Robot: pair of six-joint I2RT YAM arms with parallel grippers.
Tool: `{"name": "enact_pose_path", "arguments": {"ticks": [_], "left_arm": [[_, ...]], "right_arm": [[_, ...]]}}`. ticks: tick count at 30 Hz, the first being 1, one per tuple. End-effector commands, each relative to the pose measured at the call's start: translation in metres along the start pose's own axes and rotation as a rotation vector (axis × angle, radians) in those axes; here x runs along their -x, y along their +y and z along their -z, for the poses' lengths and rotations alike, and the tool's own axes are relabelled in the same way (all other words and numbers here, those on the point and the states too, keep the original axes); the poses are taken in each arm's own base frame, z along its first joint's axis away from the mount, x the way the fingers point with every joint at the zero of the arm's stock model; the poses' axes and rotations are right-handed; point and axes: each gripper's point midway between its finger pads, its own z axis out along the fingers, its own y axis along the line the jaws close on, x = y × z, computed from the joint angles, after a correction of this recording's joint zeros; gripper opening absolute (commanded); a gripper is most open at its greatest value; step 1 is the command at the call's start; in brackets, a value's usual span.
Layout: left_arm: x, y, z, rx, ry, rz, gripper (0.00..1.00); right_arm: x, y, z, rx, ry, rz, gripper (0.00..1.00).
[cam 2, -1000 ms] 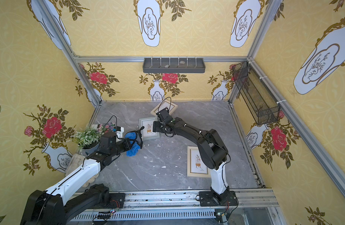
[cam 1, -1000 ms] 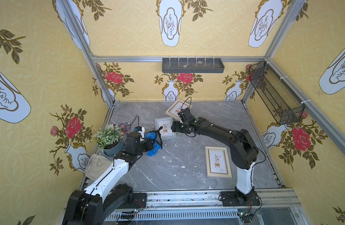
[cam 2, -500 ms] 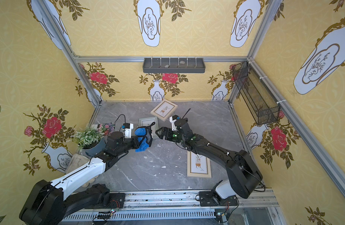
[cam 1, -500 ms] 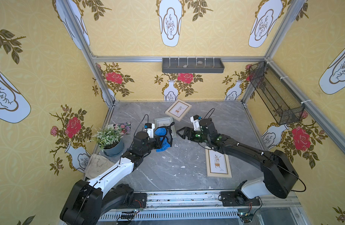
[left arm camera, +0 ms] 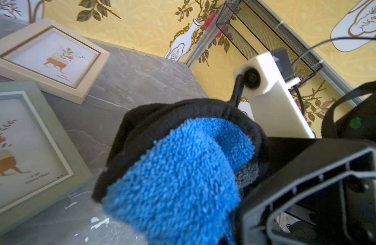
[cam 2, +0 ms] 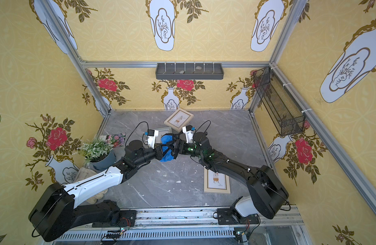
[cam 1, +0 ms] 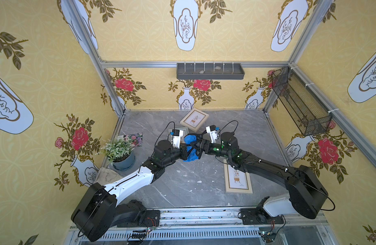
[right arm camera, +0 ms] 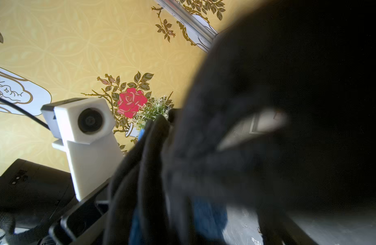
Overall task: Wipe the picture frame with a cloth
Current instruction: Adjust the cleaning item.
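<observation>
- The left end effector (cam 1: 187, 150) is clamped tight on the blue cloth (cam 1: 190, 140). The cloth hangs as a bunched wad in the air over the middle of the bench (cam 1: 182, 191) and rests on no frame.
- The right end effector (cam 1: 197, 147) meets it nose to nose, jaws spread apart right at the cloth's black-trimmed side. I can't make out whether they touch it yet.
- My guess is that it has come for a second hold, so the wad can be pulled open or passed across before any wiping.
- The grey-green frame (left arm camera: 34, 148) lies flat just behind the cloth, toward the back edge, with the pale wooden frame (cam 1: 194, 119) beyond it. Nothing holds either one down.
- A second ago the right arm was stretched out to that grey-green frame, and the left arm held the cloth near the plant pot (cam 1: 124, 163) at the left edge. Both arms have since swung in to meet, while the pale wooden frame has stayed put.
</observation>
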Motion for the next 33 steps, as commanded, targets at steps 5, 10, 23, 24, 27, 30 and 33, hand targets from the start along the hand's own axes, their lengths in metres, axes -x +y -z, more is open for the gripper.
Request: {"name": "enact_pose_path", "arguments": {"ticks": [5,10,23,24,27,30,33], "left_arm": [[-0.002,-0.030,-0.006,-0.115,0.012,-0.061,0.07],[-0.004,-0.024,-0.004,-0.078,0.019,-0.072,0.24],[0.004,0.029,0.027,0.244,0.007,-0.114,0.86],[0.006,0.040,0.034,0.299,-0.007,-0.099,0.88],[0.008,0.073,0.052,0.433,-0.014,-0.027,0.90],[0.004,0.097,0.064,0.497,-0.019,0.043,0.91],[-0.001,0.107,0.068,0.514,-0.020,0.077,0.91]], "right_arm": [[0.013,0.015,-0.002,0.032,-0.038,0.044,0.64],[0.016,0.004,0.000,-0.069,-0.046,0.050,0.32],[0.026,-0.058,0.047,-0.466,-0.054,-0.025,0.00],[0.025,-0.069,0.057,-0.526,-0.043,-0.045,0.00],[0.018,-0.102,0.094,-0.754,-0.017,-0.091,0.00],[0.004,-0.127,0.133,-0.953,0.030,-0.141,0.01],[-0.015,-0.139,0.163,-1.096,0.076,-0.204,0.02]]}}
